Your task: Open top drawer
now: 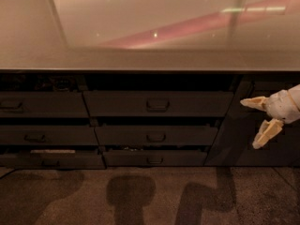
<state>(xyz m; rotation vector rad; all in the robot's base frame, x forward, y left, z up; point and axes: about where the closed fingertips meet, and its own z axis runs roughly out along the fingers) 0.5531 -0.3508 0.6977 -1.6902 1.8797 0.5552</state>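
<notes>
Top drawer [197, 104] is sitting in the middle column of a low cabinet, right under the edge of the glossy countertop [150, 55], with a dark gap showing above its front. Its small loop handle [158, 105] is lying at its centre, and nothing is touching it.

At the far left, three narrower drawer fronts are stacking in a column: the upper left drawer [47, 105], the middle left drawer [51, 136], and the lowest left drawer [56, 160], which is showing a pale strip [52, 151] along its top edge. Moving right, the middle centre drawer [187, 136] and the bottom centre drawer [178, 158] are sitting below the top drawer. Soft shadows are falling on the floor [56, 200] in front.

At the right edge, the cream-coloured gripper [249, 124] is hovering in front of a dark side panel [229, 144], well apart from the handle. Its two fingers [254, 102] are spreading wide and holding nothing.
</notes>
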